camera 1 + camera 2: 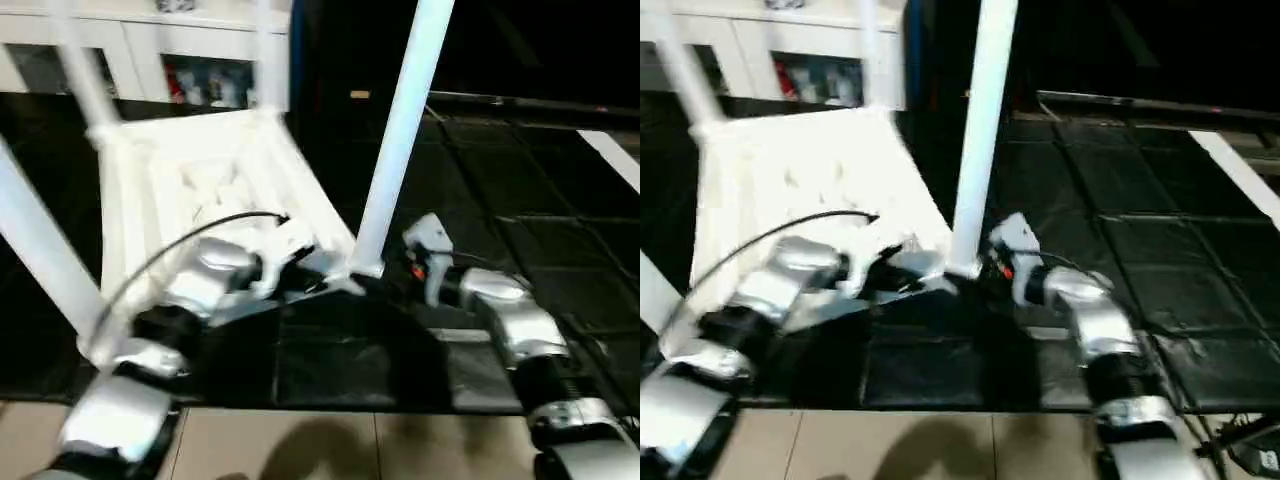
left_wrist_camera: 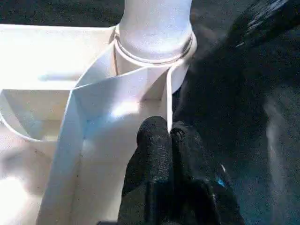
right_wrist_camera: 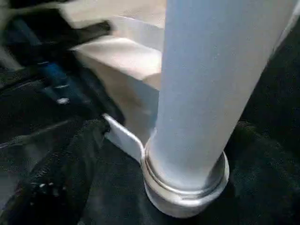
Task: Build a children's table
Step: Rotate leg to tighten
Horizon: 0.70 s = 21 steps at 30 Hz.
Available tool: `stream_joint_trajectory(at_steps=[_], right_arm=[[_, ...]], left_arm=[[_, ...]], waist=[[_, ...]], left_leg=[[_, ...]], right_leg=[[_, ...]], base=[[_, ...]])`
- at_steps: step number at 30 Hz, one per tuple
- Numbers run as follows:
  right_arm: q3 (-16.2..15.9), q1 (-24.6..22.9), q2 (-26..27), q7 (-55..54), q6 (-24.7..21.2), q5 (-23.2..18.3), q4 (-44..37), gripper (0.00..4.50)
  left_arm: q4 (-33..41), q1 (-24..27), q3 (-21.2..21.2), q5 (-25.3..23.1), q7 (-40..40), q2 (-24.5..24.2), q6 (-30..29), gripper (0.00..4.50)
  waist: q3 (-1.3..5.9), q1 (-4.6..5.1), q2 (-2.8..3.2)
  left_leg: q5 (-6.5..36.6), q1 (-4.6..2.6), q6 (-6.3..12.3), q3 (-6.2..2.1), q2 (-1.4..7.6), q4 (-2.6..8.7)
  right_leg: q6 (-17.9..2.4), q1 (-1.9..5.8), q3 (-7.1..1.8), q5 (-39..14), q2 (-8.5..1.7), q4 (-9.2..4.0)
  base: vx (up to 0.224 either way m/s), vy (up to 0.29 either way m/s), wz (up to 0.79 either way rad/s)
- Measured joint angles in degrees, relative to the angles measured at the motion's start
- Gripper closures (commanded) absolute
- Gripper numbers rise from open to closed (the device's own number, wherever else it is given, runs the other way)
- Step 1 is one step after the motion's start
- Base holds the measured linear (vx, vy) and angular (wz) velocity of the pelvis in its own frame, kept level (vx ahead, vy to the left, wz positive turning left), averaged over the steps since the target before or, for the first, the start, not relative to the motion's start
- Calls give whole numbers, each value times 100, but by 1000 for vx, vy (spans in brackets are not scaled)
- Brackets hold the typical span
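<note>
Upside-down children's table: white plastic rectangular top [image 1: 215,190], ribbed underside facing up, lies tilted on the dark tiled floor mat [image 1: 520,200]. Long tapered white round legs stand up from its corner sockets; the near-right leg [image 1: 400,130] rises from the rounded socket [image 3: 185,187] at the corner closest to both arms. Other legs show at the left edge [image 1: 35,250] and at the back [image 1: 85,80].

Left gripper [image 2: 169,140]: the two black fingers are closed on a thin upright rib [image 2: 168,101] of the underside just beside the socket. Looks like a grasp, not just bracing.

Right gripper [image 1: 425,262]: sits at the base of the near-right leg. One black finger [image 3: 70,159] shows to one side of the socket, apart from the leg; jaws appear spread wide around the leg, not clamped.

Risks, as judged:
- Leg seating uncertain; a seam ring shows at the socket mouth. If not fully home, the leg may lean or pop out once the table is turned.
- With the right hand loose, only the left tips steady the top; they may slip off the thin rib and the tilted top may slide on the mat.
- A sideways nudge on the tall leg would lever the socket.
</note>
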<state>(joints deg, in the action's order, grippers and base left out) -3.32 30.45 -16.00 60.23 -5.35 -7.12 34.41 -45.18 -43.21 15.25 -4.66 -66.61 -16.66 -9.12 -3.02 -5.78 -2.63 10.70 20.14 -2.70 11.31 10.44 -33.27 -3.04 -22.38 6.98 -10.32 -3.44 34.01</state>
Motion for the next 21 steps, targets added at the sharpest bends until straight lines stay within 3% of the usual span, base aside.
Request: stream_joint_trajectory(at_steps=[11, 21], right_arm=[[-179, 121, -380, 1592, 234, -249, 417, 15], [-415, 230, -444, 2252, 480, -222, 743, 15]], left_arm=[[44, 21, 338, 45, -1417, -480, 623, 450], [281, 71, 594, 53, -2112, -621, 840, 450]], waist=[[-1, -250, -1], [-1, -279, -1]], left_leg=[[2, 9, 1, 2, 4, -15], [3, 22, 3, 5, 11, -33]], right_leg=[[0, 1, 0, 0, -1, 5], [1, 8, 0, 0, -2, 9]], base=[[0, 0, 0], [0, 0, 0]])
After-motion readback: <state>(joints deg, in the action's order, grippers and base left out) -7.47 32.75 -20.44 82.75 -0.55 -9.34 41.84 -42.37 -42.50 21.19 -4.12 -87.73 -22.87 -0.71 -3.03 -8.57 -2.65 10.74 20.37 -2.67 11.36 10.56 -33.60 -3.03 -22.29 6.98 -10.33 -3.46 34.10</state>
